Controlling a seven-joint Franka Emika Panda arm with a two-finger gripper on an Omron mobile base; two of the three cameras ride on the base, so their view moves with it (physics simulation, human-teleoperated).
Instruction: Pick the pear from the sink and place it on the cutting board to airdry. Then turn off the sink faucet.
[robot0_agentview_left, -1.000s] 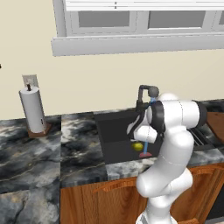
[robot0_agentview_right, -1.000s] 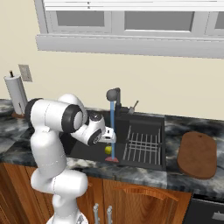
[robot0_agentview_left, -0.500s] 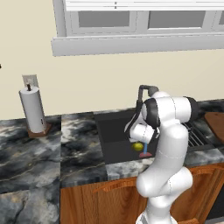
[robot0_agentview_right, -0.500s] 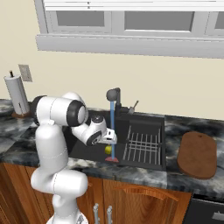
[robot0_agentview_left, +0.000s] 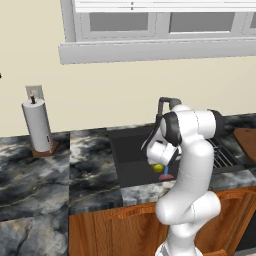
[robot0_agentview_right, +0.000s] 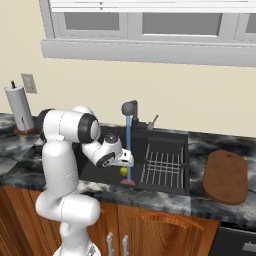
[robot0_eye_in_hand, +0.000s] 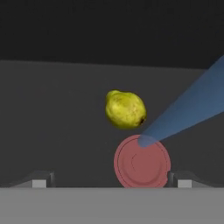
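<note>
The pear is small and yellow-green and lies on the floor of the dark sink, just beyond the pinkish-red drain spot. My gripper is open, its fingertips spread wide short of the pear with nothing between them. From the base, the hand hangs low in the sink right above the pear. The dark sink faucet pours a thin blue stream onto the drain. The reddish-brown cutting board lies on the counter right of the sink.
A wire rack fills the sink's right half. A paper-towel roll stands far left on the marbled counter. The blue stream falls just right of the pear. A window sill runs along the wall behind.
The arm's upper links have swung a little toward the sink's left side. The hand stays low over the pear, and the pear has not moved.
</note>
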